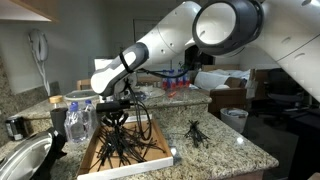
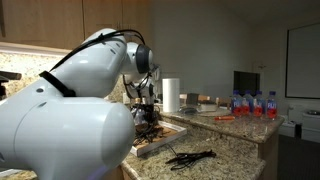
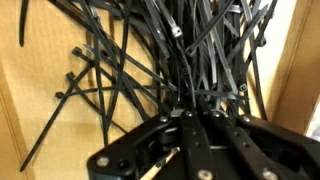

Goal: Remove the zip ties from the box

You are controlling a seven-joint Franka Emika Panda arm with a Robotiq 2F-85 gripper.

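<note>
A white robot arm is reaching down over a granite counter [image 1: 235,150]; its gripper [image 1: 116,110] is hanging just above the box [image 3: 35,110], a shallow tray with a brown cardboard floor and low white sides; the jaws are pinching closed on a bunch of the zip ties [image 3: 150,50], which are fanning out below the fingertips like black wire; many more strips are lying crossed and tangled on the box floor; a smaller pile [image 1: 195,130] of ties is lying on the counter, well apart from the box. These ties are probably very light, springy and smooth, so single strands are likely to slide free of a loose pinch; gripping where many strips cross, near the middle of their length, is looking like the safest hold; tangled neighbours may be coming along with any lift.
</note>
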